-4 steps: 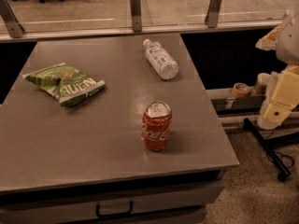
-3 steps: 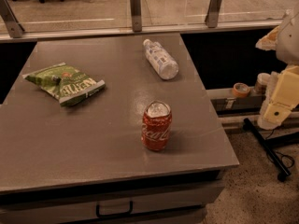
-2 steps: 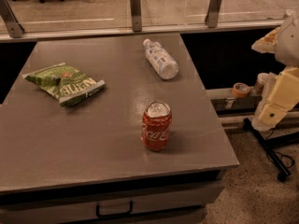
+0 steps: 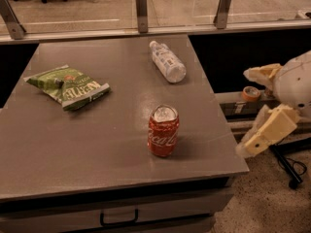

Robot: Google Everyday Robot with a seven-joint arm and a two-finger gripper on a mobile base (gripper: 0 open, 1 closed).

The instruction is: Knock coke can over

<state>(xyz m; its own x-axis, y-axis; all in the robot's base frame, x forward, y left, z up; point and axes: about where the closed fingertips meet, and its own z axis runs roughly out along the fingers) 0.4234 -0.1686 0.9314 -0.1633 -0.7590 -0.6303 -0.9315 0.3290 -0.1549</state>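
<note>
One red coke can [image 4: 163, 131], white script, silver top, stands upright. One bottle [image 4: 167, 62] and one green bag [image 4: 68, 86] lie farther back. The gripper [image 4: 245, 111] hangs at the right, jaws apart.

— What moved?
— My gripper [image 4: 245, 111]. It was higher and farther right, off the table's [image 4: 97, 140] right side. Now it hangs lower and nearer that edge, beside the near corner.
— Touching it?
— No, just clear of it.

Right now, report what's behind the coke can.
A clear plastic bottle lies behind the coke can; table right behind the can is bare. The gripper hangs open beyond the table's edge.
</note>
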